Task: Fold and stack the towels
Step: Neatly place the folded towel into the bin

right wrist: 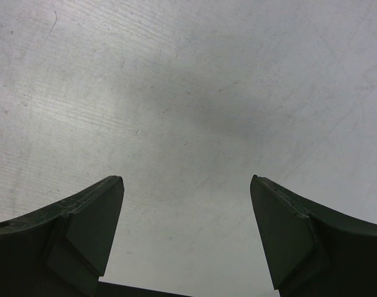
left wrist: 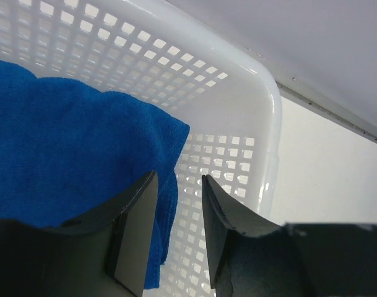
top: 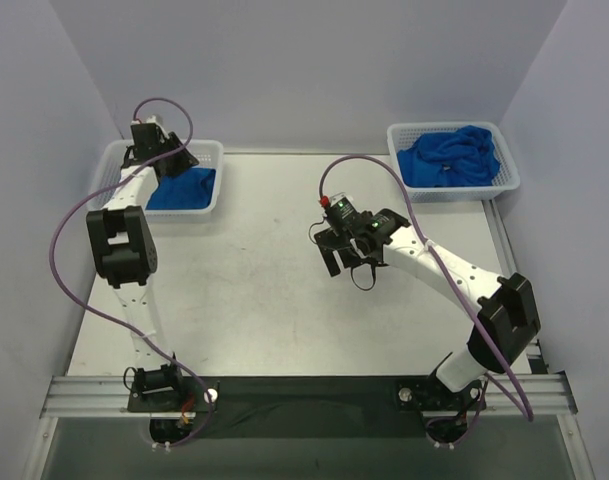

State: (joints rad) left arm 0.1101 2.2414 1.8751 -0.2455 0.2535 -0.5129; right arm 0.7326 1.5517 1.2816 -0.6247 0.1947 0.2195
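Hovering over the basket (left wrist: 262, 124), the left gripper (left wrist: 177, 179) stood slightly spread, empty, just beside the folded towel (left wrist: 70, 142); lifting straight would avoid snagging it.

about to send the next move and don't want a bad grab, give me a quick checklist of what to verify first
1. Left hand empty: ok, jaws apart, with the left basket and a strip of the folded towel showing between them.
2. Folded towel inside the left basket: ok.
3. Folded towel free of the left hand's fingers: cannot tell, its edge runs right beside one finger.
4. Right hand open and empty: ok, jaws wide over the bare table.
5. Towels left to fold: ok, a crumpled blue heap lies in the right basket.
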